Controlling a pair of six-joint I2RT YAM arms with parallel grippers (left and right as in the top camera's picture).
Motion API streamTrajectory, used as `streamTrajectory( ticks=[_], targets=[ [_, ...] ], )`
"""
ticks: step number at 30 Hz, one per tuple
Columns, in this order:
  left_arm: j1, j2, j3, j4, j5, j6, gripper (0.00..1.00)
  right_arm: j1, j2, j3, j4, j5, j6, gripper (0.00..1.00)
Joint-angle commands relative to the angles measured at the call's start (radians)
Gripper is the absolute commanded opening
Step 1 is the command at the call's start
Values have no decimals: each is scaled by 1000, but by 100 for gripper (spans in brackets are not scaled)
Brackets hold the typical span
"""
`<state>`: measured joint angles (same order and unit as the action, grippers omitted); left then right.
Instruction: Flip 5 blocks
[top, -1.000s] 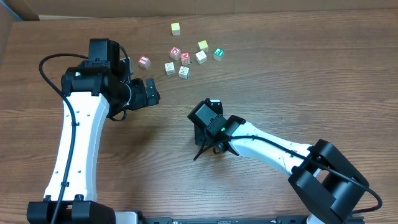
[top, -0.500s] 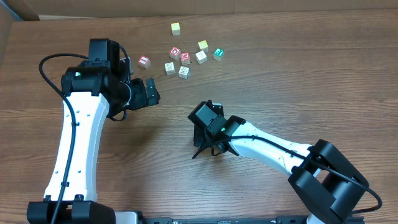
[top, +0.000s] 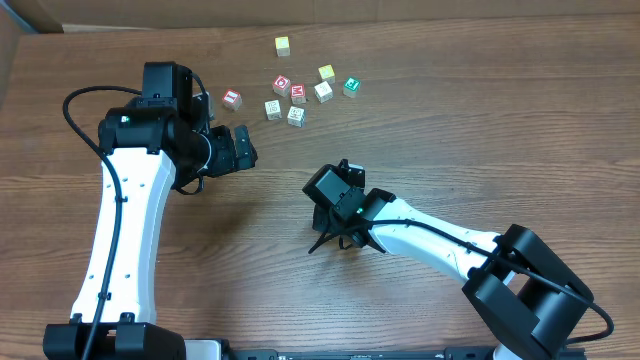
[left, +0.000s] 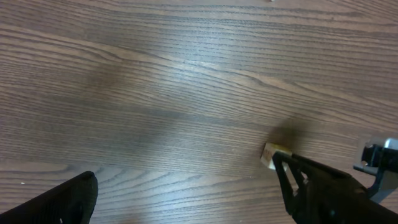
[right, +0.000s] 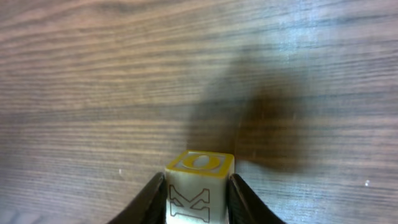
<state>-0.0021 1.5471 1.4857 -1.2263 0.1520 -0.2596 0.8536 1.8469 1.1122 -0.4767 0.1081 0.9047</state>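
My right gripper is shut on a pale block, one finger pressed on each side. The block has a yellow "O" face on the far side and a "K" toward the camera. In the overhead view this gripper sits at mid-table and hides the block. More blocks lie in a cluster at the back: a red-faced one, two pale ones and a green one. My left gripper hangs open and empty, below the red-faced block. Under it is only bare wood.
Red "D" and "M" cubes sit inside the cluster, with a pale cube and a yellowish one beside them. A lone yellowish cube lies farther back. In the left wrist view a pale block corner shows beside a dark finger.
The right gripper's fingers have drawn closer together, and its wrist has shifted slightly. The left arm and the cluster of blocks have not moved.
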Motion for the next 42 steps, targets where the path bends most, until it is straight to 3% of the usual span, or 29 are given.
streamTrajectory(
  ticks=[1,7,14,42],
  targets=[
    [2,4,23,3,-4,1,100,2,13,-13,-4,74,5,26],
    [2,4,23,3,-4,1,100,3,13,-13,-8,74,4,28],
    [2,4,23,3,-4,1,100,3,13,-13,-10,71,-103,50],
    [2,4,23,3,-4,1,100,2,-40,53,-56,75,-132,58]
  ],
)
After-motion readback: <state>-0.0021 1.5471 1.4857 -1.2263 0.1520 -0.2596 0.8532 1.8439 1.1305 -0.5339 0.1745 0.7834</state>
